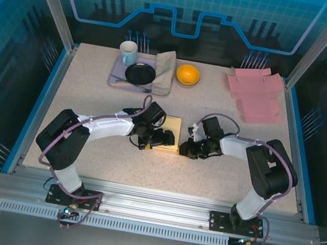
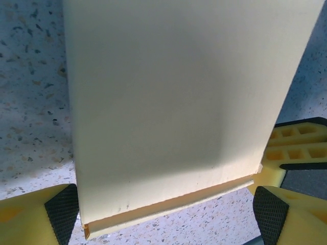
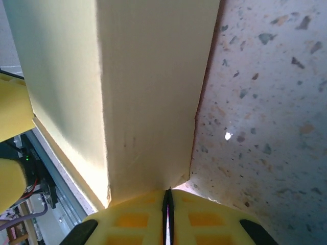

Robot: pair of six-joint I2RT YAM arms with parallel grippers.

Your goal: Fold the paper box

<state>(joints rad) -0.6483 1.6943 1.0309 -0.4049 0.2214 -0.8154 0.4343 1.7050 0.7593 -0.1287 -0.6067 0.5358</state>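
The paper box (image 1: 174,126), pale yellow, lies in the middle of the frame of the top view, on the speckled table (image 1: 92,98), between the two arms. The left gripper (image 1: 162,138) is at its left side and the right gripper (image 1: 186,149) at its lower right corner.

In the left wrist view the box (image 2: 173,102) takes the centre and the top of the frame, with a thin folded edge along its bottom. The left gripper (image 2: 166,224) has its jaws wide apart, and the black pads (image 2: 62,212) stand in the lower left and lower right corners, one just beside each side of the box. If they press on it, I cannot tell.

In the right wrist view the box (image 3: 148,92) fills the upper left, with one wall in light and one in shade. The right gripper (image 3: 167,206) at the bottom centre has its yellow fingers together, only a thin line between them, and the tips meet the lower corner of the box.

At the top of the top view stand a tray (image 1: 116,77) with a cup (image 1: 128,52), a black plate (image 1: 140,73) and a cloth (image 1: 164,71), then an orange bowl (image 1: 188,74), and at the upper right a pile of pink flat boxes (image 1: 256,94)
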